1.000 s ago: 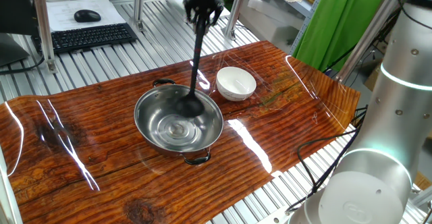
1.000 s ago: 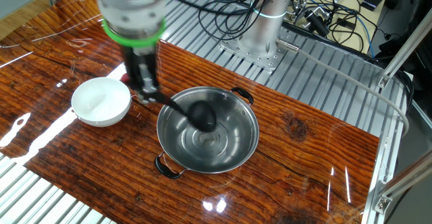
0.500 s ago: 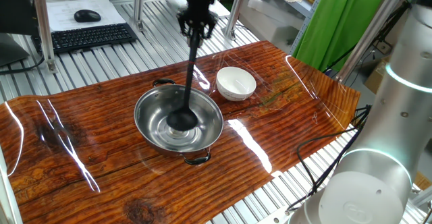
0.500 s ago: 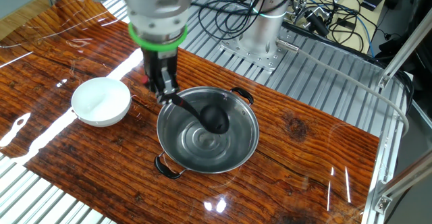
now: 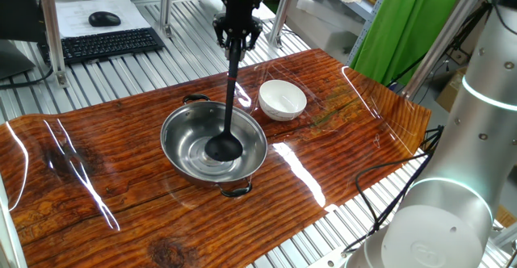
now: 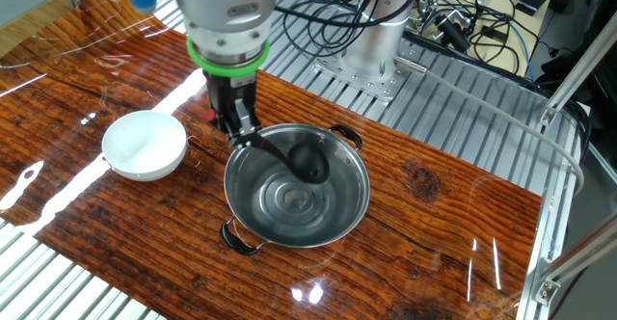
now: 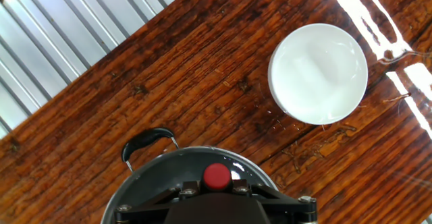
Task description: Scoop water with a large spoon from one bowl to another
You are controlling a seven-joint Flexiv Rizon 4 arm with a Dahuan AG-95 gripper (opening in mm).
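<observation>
Ladle (image 5: 227,106) first: we see it hanging almost straight down, all black, with its long thin handle pinched at the top by the gripper (image 5: 237,43) and its small round cup down inside the steel bowl (image 5: 178,131). We see the gripper's two fingers (image 6: 237,120) closed tight on the handle, and the gripper points down at the table (image 5: 339,119). In one fixed view the cup sits low in the bowl, close to the middle of the bottom. In the other fixed view the ladle (image 6: 289,156) slants from the gripper (image 6: 239,129) at the bowl's left rim down to the right, and the cup lies toward the far right part of the steel bowl (image 6: 342,200). We cannot tell if the cup touches the bottom. We see faint rings on the shiny bottom, like ripples, so there seems to be water in it. The steel bowl has two small black loop handles on its rim, one on the far side and one on the near side in one fixed view. The little white bowl (image 5: 282,99) stands on the brown wooden table just to the right of the steel bowl, close but not touching it. In the hand view we look down on the white bowl (image 7: 318,73) at the upper right, and one loop handle and part of the steel bowl's rim (image 7: 138,177) show at the bottom. We cannot see the fingers there.
</observation>
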